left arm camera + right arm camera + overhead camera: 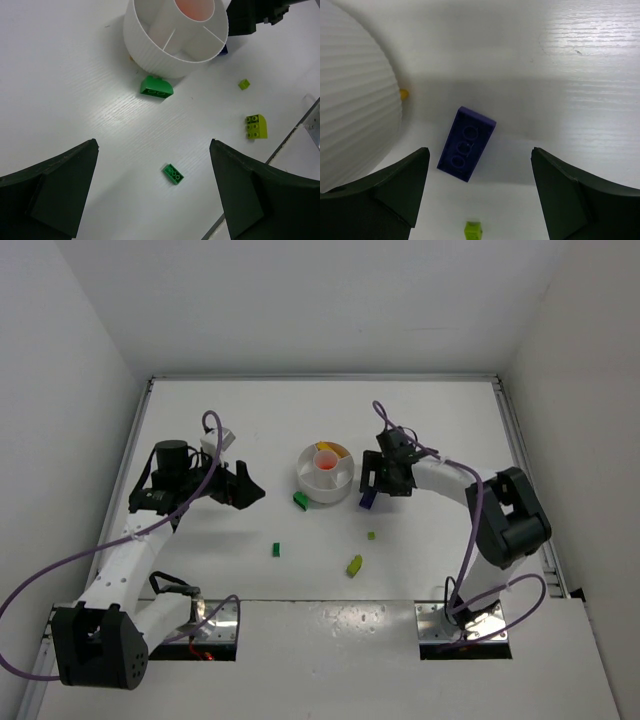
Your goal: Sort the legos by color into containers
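Where purple brick (466, 143) lies (flat), dish (355, 95) wall beside, lime bit (473, 230) near

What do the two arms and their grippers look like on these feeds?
The left arm and right arm have white links joined by bulky black joint housings. A thin purple cable loops loosely along each. The left gripper and right gripper are black, with broad, wedge-shaped matte fingers. No markings are legible.

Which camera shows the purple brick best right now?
Right wrist: the purple brick lies mid-frame, hollow underside clear, beside the dish. Top external shows a small dark sliver by the dish; left wrist only a corner behind it.
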